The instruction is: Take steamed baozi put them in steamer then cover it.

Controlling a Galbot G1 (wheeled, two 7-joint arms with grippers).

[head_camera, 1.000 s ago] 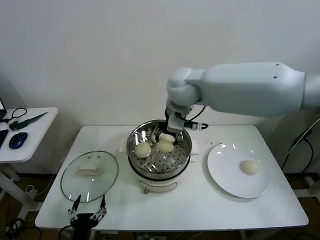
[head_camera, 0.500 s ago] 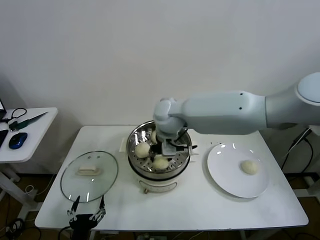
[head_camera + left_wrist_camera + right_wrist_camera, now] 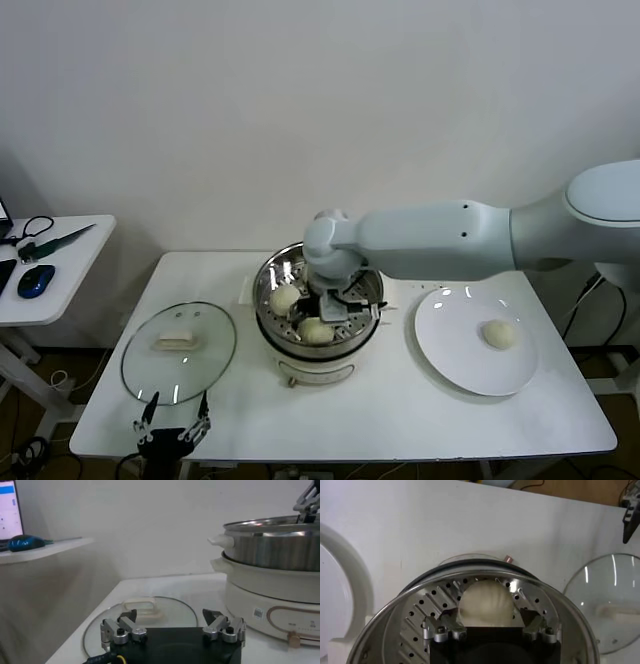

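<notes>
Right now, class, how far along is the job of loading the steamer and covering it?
Done: two baozi show in the steamer. In hand: the right gripper is down inside, straddling another bun on the perforated floor. Left: one baozi on the plate, and the glass cover lies on the table near the open, idle left gripper.

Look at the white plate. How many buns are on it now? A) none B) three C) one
C, one: a single baozi sits on the plate, while the other buns that can be seen lie in the steamer.
</notes>
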